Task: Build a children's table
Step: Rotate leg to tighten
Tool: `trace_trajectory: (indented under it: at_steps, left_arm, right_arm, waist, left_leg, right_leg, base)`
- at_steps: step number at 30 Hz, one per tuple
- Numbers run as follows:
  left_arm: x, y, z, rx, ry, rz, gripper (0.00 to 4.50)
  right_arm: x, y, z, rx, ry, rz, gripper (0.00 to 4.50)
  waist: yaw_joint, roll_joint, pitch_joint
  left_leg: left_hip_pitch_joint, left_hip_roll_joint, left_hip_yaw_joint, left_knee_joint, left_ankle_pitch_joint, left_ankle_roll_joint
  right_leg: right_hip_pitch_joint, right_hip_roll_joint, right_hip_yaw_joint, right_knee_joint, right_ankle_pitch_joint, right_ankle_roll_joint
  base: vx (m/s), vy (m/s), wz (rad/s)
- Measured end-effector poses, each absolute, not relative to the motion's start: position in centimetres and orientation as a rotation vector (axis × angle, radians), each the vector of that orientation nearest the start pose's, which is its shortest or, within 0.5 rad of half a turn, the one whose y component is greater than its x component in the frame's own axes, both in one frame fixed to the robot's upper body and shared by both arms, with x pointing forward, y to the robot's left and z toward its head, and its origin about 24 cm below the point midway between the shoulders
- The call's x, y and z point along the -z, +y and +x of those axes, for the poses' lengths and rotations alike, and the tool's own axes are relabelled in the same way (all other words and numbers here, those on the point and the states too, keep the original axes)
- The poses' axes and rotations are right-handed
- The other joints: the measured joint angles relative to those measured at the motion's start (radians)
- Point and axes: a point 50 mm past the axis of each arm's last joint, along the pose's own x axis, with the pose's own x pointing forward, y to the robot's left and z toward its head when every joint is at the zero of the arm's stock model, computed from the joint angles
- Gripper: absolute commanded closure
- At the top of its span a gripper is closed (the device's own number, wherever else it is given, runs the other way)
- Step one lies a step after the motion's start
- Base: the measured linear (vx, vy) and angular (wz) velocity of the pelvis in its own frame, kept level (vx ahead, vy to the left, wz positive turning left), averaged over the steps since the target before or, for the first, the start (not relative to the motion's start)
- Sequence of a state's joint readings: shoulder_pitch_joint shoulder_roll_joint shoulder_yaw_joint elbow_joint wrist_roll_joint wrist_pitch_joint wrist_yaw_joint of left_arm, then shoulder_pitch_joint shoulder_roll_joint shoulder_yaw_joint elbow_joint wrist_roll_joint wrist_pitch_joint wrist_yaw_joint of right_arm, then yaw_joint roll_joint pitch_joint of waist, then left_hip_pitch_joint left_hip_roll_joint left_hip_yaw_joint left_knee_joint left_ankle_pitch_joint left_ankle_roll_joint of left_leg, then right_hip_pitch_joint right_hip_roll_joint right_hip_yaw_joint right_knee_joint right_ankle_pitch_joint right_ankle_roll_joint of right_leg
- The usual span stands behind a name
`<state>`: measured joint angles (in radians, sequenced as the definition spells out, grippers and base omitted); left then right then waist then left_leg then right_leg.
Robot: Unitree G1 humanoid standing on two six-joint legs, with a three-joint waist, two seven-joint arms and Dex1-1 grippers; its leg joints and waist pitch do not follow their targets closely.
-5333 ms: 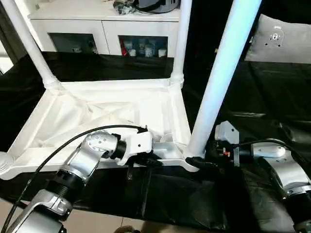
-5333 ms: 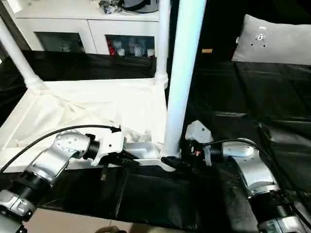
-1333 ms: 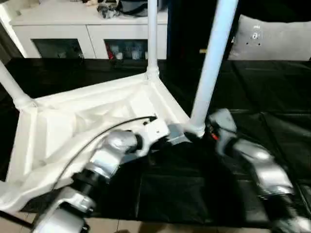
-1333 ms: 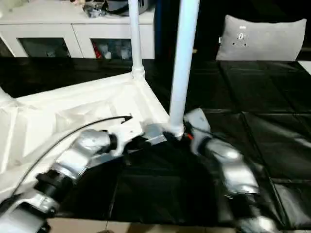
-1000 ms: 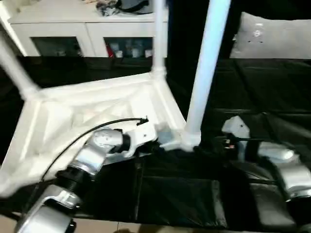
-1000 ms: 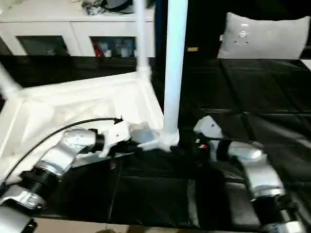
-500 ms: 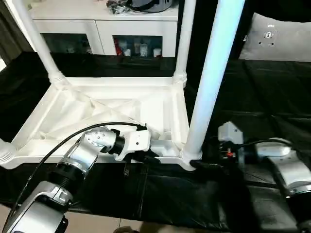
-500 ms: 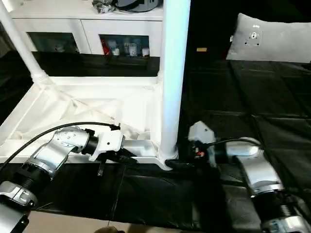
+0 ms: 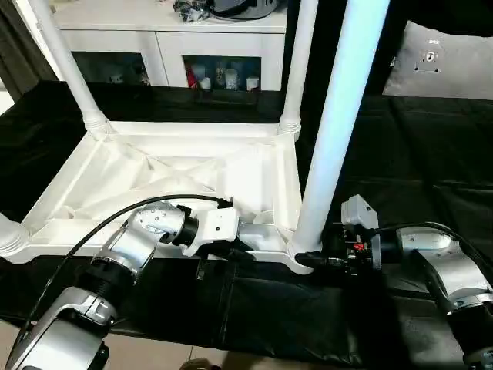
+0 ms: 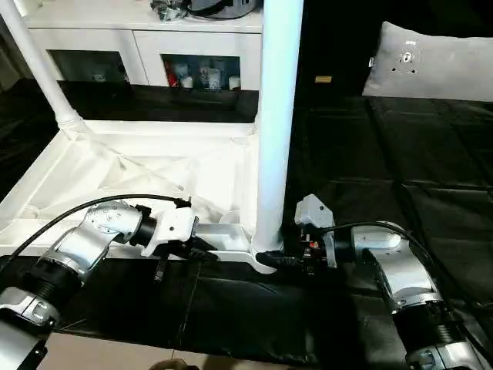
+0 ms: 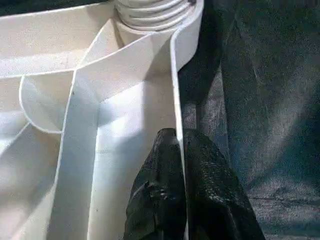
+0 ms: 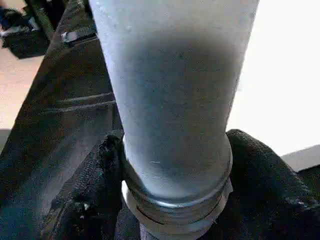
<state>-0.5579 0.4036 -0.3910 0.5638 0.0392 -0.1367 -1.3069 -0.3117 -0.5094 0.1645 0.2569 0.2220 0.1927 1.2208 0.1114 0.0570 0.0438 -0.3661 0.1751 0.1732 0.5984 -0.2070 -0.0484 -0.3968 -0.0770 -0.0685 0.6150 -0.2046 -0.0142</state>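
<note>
The children's table lies upside down on the black cover, its white ribbed tabletop (image 9: 154, 173) facing up. Legs stand in its corner sockets: the near-right leg (image 9: 339, 116), a far-right leg (image 9: 296, 62) and a far-left leg (image 9: 65, 62). My left gripper (image 11: 178, 137) is shut on the tabletop's near rim, one finger on each side of the thin wall, just left of the near-right socket. My right gripper (image 12: 175, 165) hugs the ringed base of the near-right leg (image 12: 175, 100), a black finger pressed on each side.
A white cabinet (image 9: 154, 31) with glass doors stands behind the work surface. A grey cushion (image 9: 447, 62) lies at the back right. The black cover (image 9: 431, 177) stretches to the right of the tabletop. Its near edge drops to the floor (image 9: 154, 358).
The head camera swung and then settled. My right gripper has stayed at the near-right leg's base and narrowed around it. The left gripper has stayed on the rim.
</note>
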Motion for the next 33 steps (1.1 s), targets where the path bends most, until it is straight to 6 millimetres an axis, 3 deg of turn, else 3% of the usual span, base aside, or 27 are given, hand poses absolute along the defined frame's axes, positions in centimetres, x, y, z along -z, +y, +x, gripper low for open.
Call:
trace_trajectory:
  at_steps: [2, 6, 9, 12, 13, 14, 15, 22, 26, 33]
  left_arm:
    - [-4.6, 12.4, 29.7, 1.544, 0.369, 0.558, 4.50]
    - [-4.3, 12.7, 30.2, 1.344, 0.443, 0.455, 4.50]
    - [-4.1, 11.2, 30.9, 1.193, 0.448, 0.415, 4.50]
    - [-4.0, 9.2, 31.3, 1.074, 0.446, 0.389, 4.50]
    - [-4.0, 8.8, 31.4, 1.055, 0.444, 0.390, 4.50]
    - [-4.1, 8.5, 31.4, 1.036, 0.447, 0.390, 4.50]
    - [-4.1, 8.4, 31.4, 1.029, 0.447, 0.392, 4.50]
    - [-4.4, 7.3, 31.2, 1.040, 0.426, 0.412, 4.50]
    - [-4.4, 7.4, 31.2, 1.071, 0.396, 0.442, 4.50]
    - [-4.3, 9.6, 31.1, 1.133, 0.372, 0.484, 4.50]
  right_arm:
    - [-5.3, -17.0, 27.3, -1.243, 0.356, -0.161, 1.78]
    - [-4.0, -14.7, 28.3, -0.986, 0.333, -0.046, 1.78]
    - [-3.6, -13.3, 30.3, -0.742, 0.327, 0.005, 1.79]
    - [-3.5, -12.5, 31.9, -0.563, 0.334, 0.025, 1.79]
    - [-3.5, -12.4, 32.1, -0.536, 0.335, 0.025, 1.79]
    - [-3.5, -12.3, 32.2, -0.516, 0.334, 0.027, 1.24]
    - [-3.5, -12.3, 32.2, -0.506, 0.330, 0.029, 1.10]
    - [-3.2, -13.1, 31.8, -0.491, 0.300, 0.020, 0.55]
    - [-3.2, -15.5, 30.7, -0.580, 0.282, -0.052, 0.23]
    - [-4.4, -19.3, 29.9, -0.666, 0.248, -0.141, 0.10]
  waist:
    - [-0.006, -0.001, -0.001]
    - [-0.046, -0.008, 0.000]
    - [-0.083, -0.011, 0.003]
    - [-0.097, -0.010, 0.001]
    - [-0.098, -0.009, 0.001]
    - [-0.097, -0.010, 0.001]
    - [-0.096, -0.010, 0.002]
    - [-0.071, -0.012, 0.002]
    - [-0.055, -0.008, 0.001]
    - [-0.061, -0.005, 0.001]
  left_leg:
    - [0.001, 0.000, 0.000, 0.000, -0.001, -0.002]
    - [0.016, 0.000, 0.000, -0.002, -0.001, -0.010]
    - [0.019, -0.001, 0.000, -0.002, -0.001, -0.010]
    - [0.018, -0.001, -0.002, -0.003, -0.001, -0.010]
    - [0.018, -0.003, -0.002, -0.003, -0.001, -0.010]
    - [0.018, -0.003, -0.002, -0.003, -0.001, -0.010]
    - [0.017, -0.003, -0.001, -0.003, -0.001, -0.009]
    - [0.016, -0.003, 0.000, -0.003, -0.001, -0.008]
    - [0.016, -0.003, 0.000, -0.008, -0.001, -0.008]
    - [0.016, 0.000, 0.000, -0.015, -0.001, -0.008]
  right_leg:
    - [0.001, 0.000, 0.000, 0.000, 0.001, -0.001]
    - [0.010, 0.001, 0.000, -0.002, -0.001, 0.003]
    - [0.011, 0.000, -0.001, -0.008, -0.001, 0.004]
    - [0.014, 0.000, -0.002, -0.020, -0.001, 0.004]
    - [0.014, 0.000, -0.001, -0.020, -0.001, 0.004]
    - [0.014, 0.000, 0.001, -0.021, -0.001, 0.004]
    - [0.014, 0.000, 0.001, -0.021, -0.001, 0.004]
    - [0.014, 0.000, 0.002, -0.020, 0.009, -0.003]
    - [0.014, 0.000, 0.001, -0.020, 0.009, -0.002]
    - [0.009, 0.003, -0.001, -0.018, 0.011, 0.002]
  base:
    - [0.000, 0.000, 0.00]
    - [0.000, 0.000, 0.00]
    - [0.000, 0.000, 0.00]
    - [0.000, 0.000, 0.00]
    - [0.000, 0.000, 0.00]
    - [0.000, 0.000, 0.00]
    - [0.000, 0.000, 0.00]
    - [0.000, 0.000, 0.00]
    - [0.000, 0.000, 0.00]
    - [0.000, 0.000, 0.00]
